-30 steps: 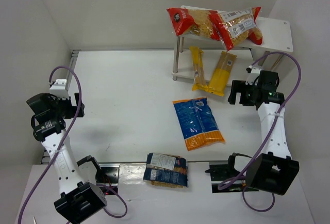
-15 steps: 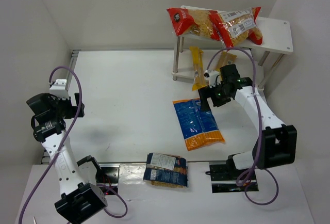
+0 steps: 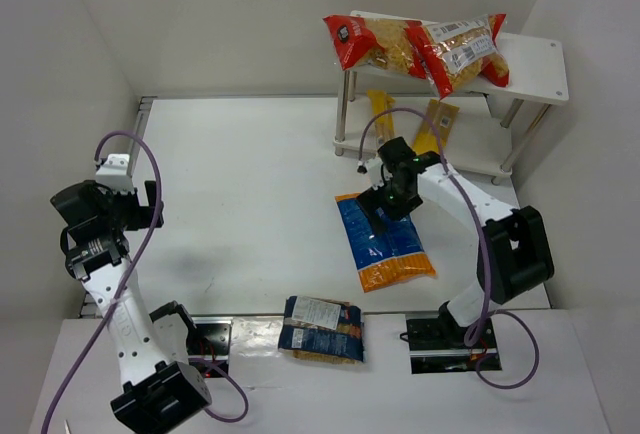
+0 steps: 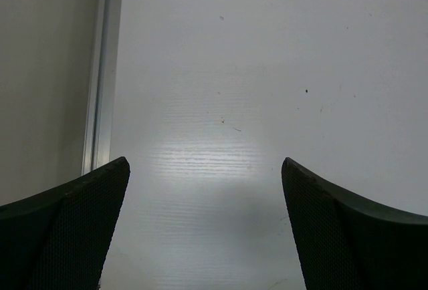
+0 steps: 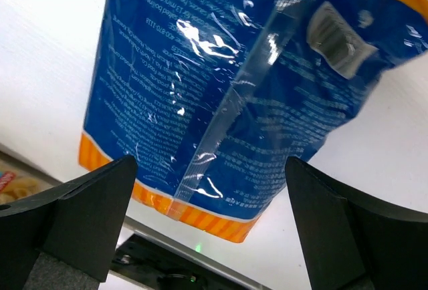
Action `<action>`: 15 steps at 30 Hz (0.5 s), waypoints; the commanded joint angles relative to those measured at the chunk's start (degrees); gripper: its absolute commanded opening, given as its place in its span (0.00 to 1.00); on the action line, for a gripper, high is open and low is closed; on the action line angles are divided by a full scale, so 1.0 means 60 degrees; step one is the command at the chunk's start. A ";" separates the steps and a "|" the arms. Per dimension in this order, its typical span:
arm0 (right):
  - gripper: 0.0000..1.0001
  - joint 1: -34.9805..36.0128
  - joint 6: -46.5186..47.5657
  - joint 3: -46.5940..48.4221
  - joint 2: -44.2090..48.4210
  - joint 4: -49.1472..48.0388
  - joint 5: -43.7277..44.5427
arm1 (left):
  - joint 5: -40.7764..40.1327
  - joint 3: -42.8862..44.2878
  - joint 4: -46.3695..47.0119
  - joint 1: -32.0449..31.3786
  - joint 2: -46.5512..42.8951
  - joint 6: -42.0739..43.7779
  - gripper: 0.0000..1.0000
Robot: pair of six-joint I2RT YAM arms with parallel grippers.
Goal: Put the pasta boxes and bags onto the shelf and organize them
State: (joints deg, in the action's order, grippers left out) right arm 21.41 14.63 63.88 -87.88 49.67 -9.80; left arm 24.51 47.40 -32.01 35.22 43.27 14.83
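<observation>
A blue pack with an orange end (image 3: 388,245) lies flat on the table right of centre; it fills the right wrist view (image 5: 227,89). My right gripper (image 3: 377,216) is open just above its far end, jaws spread on either side of it, not holding it. A dark blue pack (image 3: 321,329) lies at the near edge. Two red-and-clear packs (image 3: 375,42) (image 3: 462,52) lie on the top board of the white shelf (image 3: 535,64). Two narrow yellow-orange packs (image 3: 381,119) (image 3: 437,122) lie under it. My left gripper (image 3: 152,204) is open and empty at the far left, above bare table (image 4: 221,116).
White walls close in the table on the left, back and right. A metal rail (image 4: 100,76) runs along the table's left edge. The shelf's silver legs (image 3: 341,114) stand at the back right. Both arm bases sit at the near edge.
My right arm has swung left from beside the shelf and come down over the far end of the blue pack. The left arm has not moved. No pack has moved.
</observation>
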 commanded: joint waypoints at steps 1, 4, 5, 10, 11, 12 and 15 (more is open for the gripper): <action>1.00 0.0591 -0.0211 0.0252 -0.0353 -0.0162 0.1484 | 0.0236 0.0201 0.0135 0.0062 -0.0194 0.0063 1.00; 1.00 0.1002 -0.0212 0.0135 -0.0647 -0.0441 0.2469 | 0.0236 0.0113 0.0135 0.0062 -0.0282 0.0063 1.00; 1.00 0.1002 -0.0212 0.0048 -0.0763 -0.0441 0.2469 | 0.0236 0.0113 0.0135 0.0062 -0.0282 0.0063 1.00; 1.00 0.1002 0.0035 -0.0158 -0.1261 -0.0749 0.2367 | 0.0236 0.0113 0.0135 0.0062 -0.0370 0.0063 1.00; 1.00 0.1002 0.0037 -0.0158 -0.1364 -0.0749 0.2366 | 0.0236 0.0113 0.0135 0.0062 -0.0370 0.0063 1.00; 1.00 0.1002 0.0167 -0.0245 -0.1495 -0.0749 0.2149 | 0.0236 0.0113 0.0135 0.0062 -0.0370 0.0063 1.00; 1.00 0.1002 0.0432 -0.0246 -0.1730 -0.0852 0.1767 | 0.0236 0.0113 0.0135 0.0062 -0.0370 0.0063 1.00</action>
State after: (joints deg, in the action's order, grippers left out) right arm 27.22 15.35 63.29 -95.96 46.81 1.80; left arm 24.58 47.42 -32.01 35.22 41.76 14.83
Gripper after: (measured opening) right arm 0.999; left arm 0.999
